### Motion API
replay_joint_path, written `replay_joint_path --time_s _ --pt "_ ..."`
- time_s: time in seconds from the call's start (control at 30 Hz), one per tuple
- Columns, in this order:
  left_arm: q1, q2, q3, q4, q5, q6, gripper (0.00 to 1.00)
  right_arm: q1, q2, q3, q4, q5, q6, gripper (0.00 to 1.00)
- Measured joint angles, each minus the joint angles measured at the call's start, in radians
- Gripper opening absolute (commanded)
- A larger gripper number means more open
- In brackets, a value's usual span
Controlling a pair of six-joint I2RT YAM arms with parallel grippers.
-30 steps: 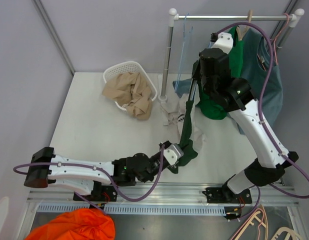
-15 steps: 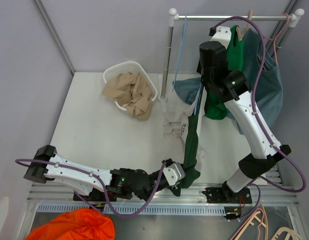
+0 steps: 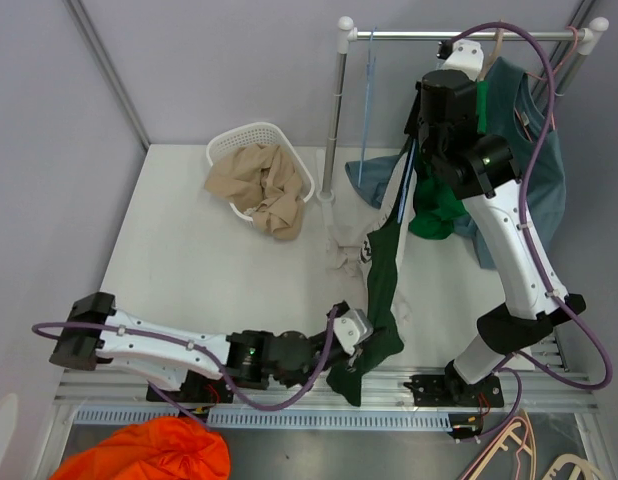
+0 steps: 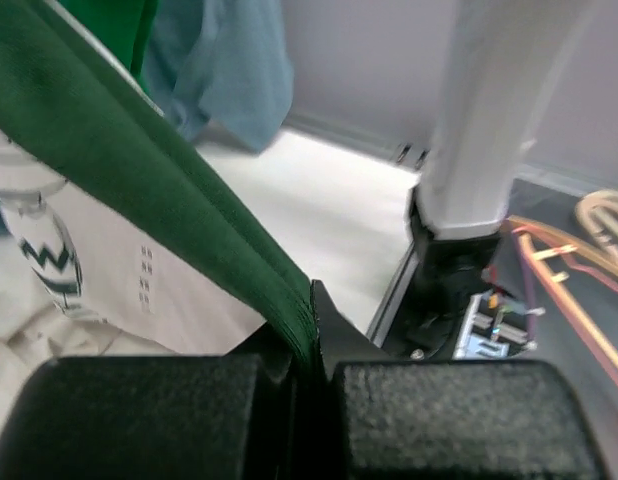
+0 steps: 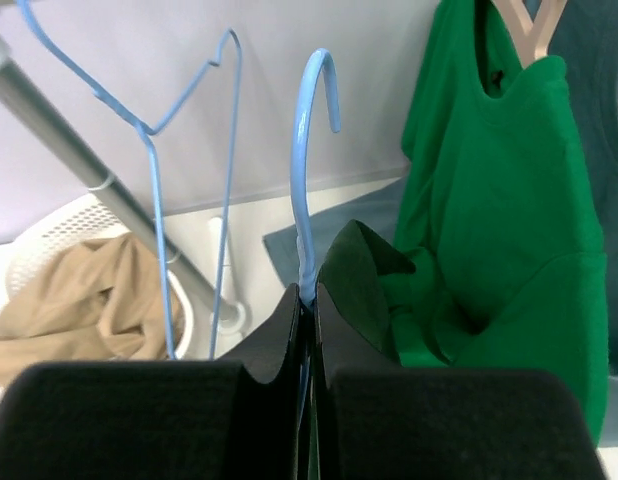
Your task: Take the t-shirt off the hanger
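Note:
The dark green t-shirt (image 3: pixel 385 275) hangs stretched from a blue hanger (image 3: pixel 401 196) down toward the table's near edge. My right gripper (image 3: pixel 417 162) is raised beside the rack and shut on the hanger's neck (image 5: pixel 306 190), just under its hook; it shows in the right wrist view (image 5: pixel 311 300). My left gripper (image 3: pixel 355 342) is low at the near edge, shut on the t-shirt's lower hem. In the left wrist view the green cloth (image 4: pixel 139 165) runs taut up and left from the closed gripper (image 4: pixel 311 335). Much of the hanger's frame is bare outside the shirt.
A bright green shirt (image 3: pixel 445 212) and a teal shirt (image 3: pixel 537 170) hang on the rail (image 3: pixel 459 35). An empty blue hanger (image 3: pixel 367 105) hangs by the rack post (image 3: pixel 338 115). A white basket (image 3: pixel 247 140) holds beige cloth. White garments (image 3: pixel 347 240) lie on the table.
My right gripper has lifted the hanger up and to the right, toward the rail. My left gripper has pulled the shirt's hem toward the near edge, and the shirt is stretched longer.

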State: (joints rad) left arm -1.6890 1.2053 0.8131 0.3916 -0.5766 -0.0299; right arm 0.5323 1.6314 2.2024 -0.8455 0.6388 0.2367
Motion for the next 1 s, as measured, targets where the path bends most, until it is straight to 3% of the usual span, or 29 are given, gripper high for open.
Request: replay_joint_path --time_s 0.3,0.53,0.8,1.0 --pt "0.292 0.239 0.200 -0.144 0.203 -0.109 0.01 0.032 -0.030 0.016 -0.068 -0.078 0.078 0.00" --pt "0.467 0.430 0.492 -0.293 0.331 -0.182 0.01 0.050 -0.114 -0.061 -0.084 -0.099 0.071 0.00" --pt "0.478 0.441 0.500 -0.381 0.444 -0.267 0.01 -0.003 -0.160 -0.095 0.047 -0.106 -0.068 0.00" --pt "0.478 0.370 0.348 -0.398 0.502 -0.324 0.01 -0.089 -0.163 -0.140 0.198 -0.186 -0.169 0.00"
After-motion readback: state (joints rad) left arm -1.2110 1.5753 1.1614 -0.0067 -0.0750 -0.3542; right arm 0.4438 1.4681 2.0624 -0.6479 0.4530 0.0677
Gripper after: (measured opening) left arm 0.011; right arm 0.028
